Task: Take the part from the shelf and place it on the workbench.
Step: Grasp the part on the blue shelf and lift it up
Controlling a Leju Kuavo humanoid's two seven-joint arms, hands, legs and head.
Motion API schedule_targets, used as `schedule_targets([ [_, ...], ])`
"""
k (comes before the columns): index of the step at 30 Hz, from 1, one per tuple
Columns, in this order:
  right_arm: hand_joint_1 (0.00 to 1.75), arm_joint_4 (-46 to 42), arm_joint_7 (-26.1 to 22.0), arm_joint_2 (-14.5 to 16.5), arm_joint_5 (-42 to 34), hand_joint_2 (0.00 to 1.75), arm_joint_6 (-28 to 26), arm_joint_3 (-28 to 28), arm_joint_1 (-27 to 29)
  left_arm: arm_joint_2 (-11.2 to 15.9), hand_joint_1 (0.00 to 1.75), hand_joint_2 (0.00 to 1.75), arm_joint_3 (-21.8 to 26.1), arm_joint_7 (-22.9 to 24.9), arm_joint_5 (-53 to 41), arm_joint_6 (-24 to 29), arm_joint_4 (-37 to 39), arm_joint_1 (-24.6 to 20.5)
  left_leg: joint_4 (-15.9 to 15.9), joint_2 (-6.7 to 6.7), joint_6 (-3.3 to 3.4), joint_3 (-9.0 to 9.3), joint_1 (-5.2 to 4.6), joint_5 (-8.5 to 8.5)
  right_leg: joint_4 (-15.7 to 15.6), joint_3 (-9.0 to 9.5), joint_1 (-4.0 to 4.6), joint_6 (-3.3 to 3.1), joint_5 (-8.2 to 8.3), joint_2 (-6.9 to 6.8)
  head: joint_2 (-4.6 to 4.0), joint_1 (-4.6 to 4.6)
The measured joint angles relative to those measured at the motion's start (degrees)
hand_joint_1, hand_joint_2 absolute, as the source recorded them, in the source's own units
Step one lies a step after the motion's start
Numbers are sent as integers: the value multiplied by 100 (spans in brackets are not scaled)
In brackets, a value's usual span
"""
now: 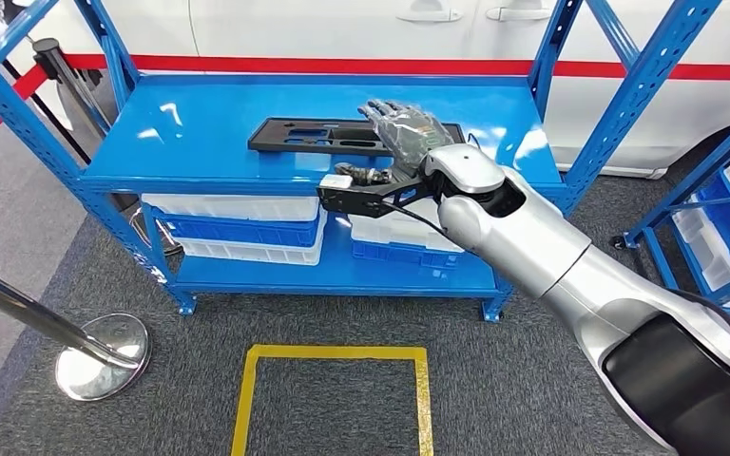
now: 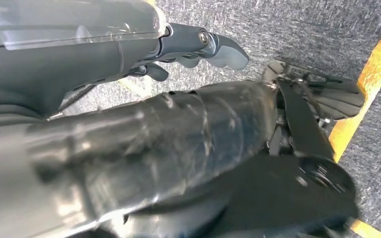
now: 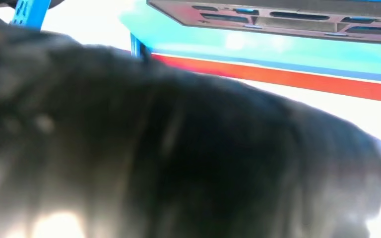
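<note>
Right arm [image 1: 570,275] comes in from the lower right of the head view, silver casing nearest the lens, reaching up toward the blue shelf [image 1: 190,142]. I see the right hand [image 1: 404,133] over the top deck, fingers extended flat and apart, lying over the right end of the part [image 1: 328,136]. Whether the fingers touch the part I cannot tell; nothing is clasped. The part is a long black flat plate with cut-outs, lying flat on the top deck, roughly parallel to the front edge. In the right wrist view the part [image 3: 287,20] shows sharply beyond a dark blur close to the lens.

Left hand [image 2: 198,47] shows in the left wrist view, hanging over grey carpet [image 2: 297,25], fingers open with nothing in them.

White bins [image 1: 238,228] and blue bins [image 1: 394,255] sit on the lower shelf level. On the carpet in front of the shelf I note a yellow taped square [image 1: 333,356]. A chrome stanchion base [image 1: 105,356] stands at lower left. Behind the shelf is a white car [image 1: 342,28] behind a red barrier belt.
</note>
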Motion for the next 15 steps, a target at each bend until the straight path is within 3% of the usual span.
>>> schedule_targets([
  [2,0,0,0,-1,-5,0,1,13,3,0,0,0,-3,-22,28,-6,0,-1,671,1,-29,-325,8,-241,22,-2,8,-20,-17,0,0,-2],
  [3,0,0,-1,-1,-8,0,1,18,5,0,0,0,-3,-27,49,-9,0,-1,775,2,-40,-385,10,-220,37,1,10,-21,-32,1,0,-1],
  [4,0,0,-1,-1,-9,0,1,20,5,0,0,0,-3,-28,64,-13,0,-2,642,5,-44,-325,14,-89,53,9,10,-14,-51,3,0,-2],
  [6,0,0,-1,-1,-10,0,1,21,0,1,0,0,-3,-35,84,-17,0,-2,-84,13,-30,33,19,278,96,33,6,19,-107,7,0,0],
  [8,0,1,-1,-4,-12,0,12,21,-10,2,0,0,-3,-62,116,-17,0,-4,-632,12,7,305,1,428,154,18,25,72,-154,10,0,1],
  [12,0,3,-12,-11,-16,0,42,34,-16,7,0,0,-3,-99,186,-15,1,-7,-756,-1,108,355,4,423,184,-8,45,171,-203,10,1,4],
  [14,0,5,-14,-26,-21,0,41,37,-21,11,0,0,-3,-104,198,-13,2,-4,-812,5,174,392,31,439,510,-145,27,226,-409,12,1,5],
  [15,0,7,-15,-37,-26,0,41,43,-17,12,0,0,-3,-107,204,-12,2,-3,-820,6,195,399,29,438,849,-310,13,250,-574,11,1,6],
])
